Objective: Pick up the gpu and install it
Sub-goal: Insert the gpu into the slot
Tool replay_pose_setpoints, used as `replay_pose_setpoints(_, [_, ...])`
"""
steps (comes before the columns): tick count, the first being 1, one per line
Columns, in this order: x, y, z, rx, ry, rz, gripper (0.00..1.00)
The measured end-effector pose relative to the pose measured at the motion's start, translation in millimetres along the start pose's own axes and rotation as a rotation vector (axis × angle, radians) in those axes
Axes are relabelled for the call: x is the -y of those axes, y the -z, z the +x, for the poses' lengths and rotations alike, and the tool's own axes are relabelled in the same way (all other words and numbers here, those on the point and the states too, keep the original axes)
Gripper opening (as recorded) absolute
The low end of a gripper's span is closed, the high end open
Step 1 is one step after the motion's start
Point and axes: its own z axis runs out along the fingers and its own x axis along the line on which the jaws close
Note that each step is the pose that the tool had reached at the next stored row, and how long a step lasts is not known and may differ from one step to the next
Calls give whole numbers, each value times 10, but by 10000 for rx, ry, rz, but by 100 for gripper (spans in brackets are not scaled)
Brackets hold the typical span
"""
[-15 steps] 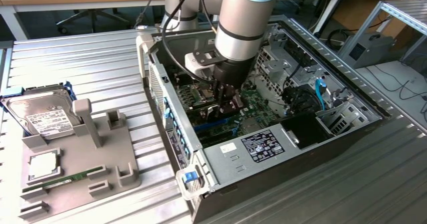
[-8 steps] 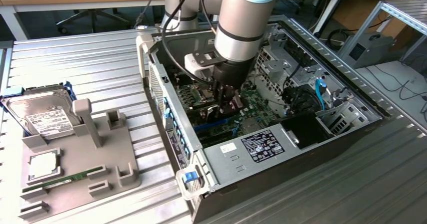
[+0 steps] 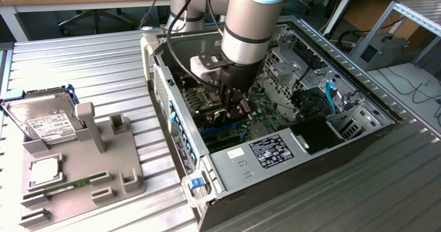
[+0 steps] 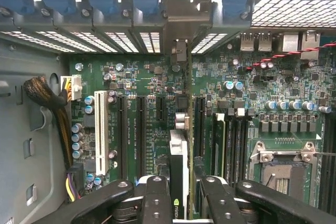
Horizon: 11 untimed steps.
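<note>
Wrist view: gripper (image 4: 185, 203) fingers (image 4: 157, 200) clamped on gpu (image 4: 178, 153) over the motherboard (image 4: 136, 77); tilted or off its slot, it could jam.

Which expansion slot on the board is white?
The long slot at the row's end, beside the braided cable bundle, farthest from the gpu; the other slots are black.

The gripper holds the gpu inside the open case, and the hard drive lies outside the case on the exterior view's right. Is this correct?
Not quite. The exterior view shows the hard drive on its left, not its right. The rest holds: the gripper holds the gpu inside the open case.
</note>
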Motion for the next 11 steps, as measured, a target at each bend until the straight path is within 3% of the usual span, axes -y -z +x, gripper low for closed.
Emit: replay_pose_setpoints(11, [0,-5,0,0,-91,2,27])
